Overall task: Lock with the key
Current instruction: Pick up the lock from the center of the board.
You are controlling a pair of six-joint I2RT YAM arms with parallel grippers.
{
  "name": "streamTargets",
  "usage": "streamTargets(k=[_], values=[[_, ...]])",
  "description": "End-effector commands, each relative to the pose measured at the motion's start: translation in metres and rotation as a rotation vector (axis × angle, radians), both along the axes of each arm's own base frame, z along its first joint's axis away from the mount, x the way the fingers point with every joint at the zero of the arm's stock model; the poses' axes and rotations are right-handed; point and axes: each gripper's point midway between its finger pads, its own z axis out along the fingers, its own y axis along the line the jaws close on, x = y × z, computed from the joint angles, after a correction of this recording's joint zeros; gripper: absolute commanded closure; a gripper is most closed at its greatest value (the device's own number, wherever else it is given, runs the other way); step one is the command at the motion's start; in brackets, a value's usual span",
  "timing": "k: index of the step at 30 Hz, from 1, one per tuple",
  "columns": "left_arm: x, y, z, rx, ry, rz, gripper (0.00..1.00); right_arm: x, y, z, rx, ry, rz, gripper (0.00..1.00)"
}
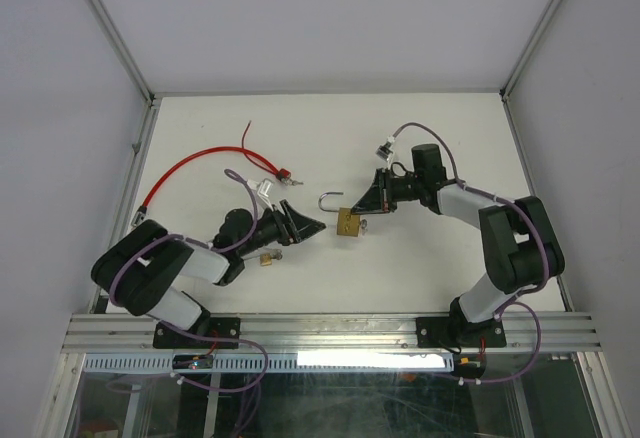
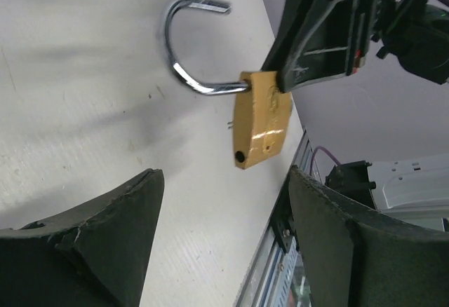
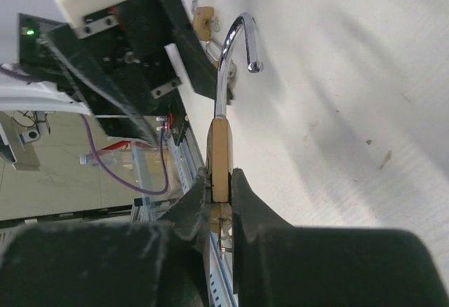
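Far left on the table [image 1: 450,268] lies a red cable [image 1: 185,166]. My left pincer [image 1: 312,225] stands wide open with nothing between its fingers, pointed at the brass padlock [image 1: 349,224] just beside it. The padlock is near the table's middle, its shackle [image 2: 171,48] swung open and its body pinched tight between the closed fingers of my right pincer [image 1: 366,208].
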Motion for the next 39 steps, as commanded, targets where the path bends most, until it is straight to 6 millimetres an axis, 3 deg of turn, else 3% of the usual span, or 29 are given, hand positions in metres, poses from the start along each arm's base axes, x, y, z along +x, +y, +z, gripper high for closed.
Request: streamTargets(k=[1,4,6,8,22,24,27,29,31,39], values=[[-0.004,-0.015,0.031,-0.15,-0.056,-0.102,0.27,-0.008,0.01,0.063,0.156,-0.158,0.11,1.0],[-0.012,-0.021,0.043,-0.228,-0.085,-0.16,0.24,-0.011,0.011,0.069,0.167,-0.176,0.12,1.0],[-0.017,-0.026,0.05,-0.268,-0.097,-0.196,0.17,-0.013,0.012,0.071,0.17,-0.181,0.125,1.0],[-0.02,-0.031,0.055,-0.281,-0.118,-0.218,0.02,-0.014,0.013,0.071,0.172,-0.185,0.13,1.0],[-0.019,-0.044,0.056,-0.309,-0.124,-0.223,0.01,-0.029,0.021,0.082,0.199,-0.216,0.194,1.0],[-0.021,-0.045,0.061,-0.325,-0.133,-0.234,0.07,-0.029,0.022,0.081,0.198,-0.214,0.195,1.0],[-0.022,-0.048,0.062,-0.342,-0.117,-0.254,0.41,-0.031,0.023,0.081,0.199,-0.213,0.201,1.0],[-0.023,-0.05,0.062,-0.355,-0.105,-0.269,0.57,-0.031,0.023,0.081,0.199,-0.214,0.204,1.0],[-0.026,-0.051,0.064,-0.367,-0.109,-0.285,0.6,-0.032,0.023,0.081,0.198,-0.217,0.204,1.0],[-0.033,-0.053,0.084,-0.394,-0.172,-0.322,0.59,-0.033,0.024,0.078,0.184,-0.231,0.209,1.0]])
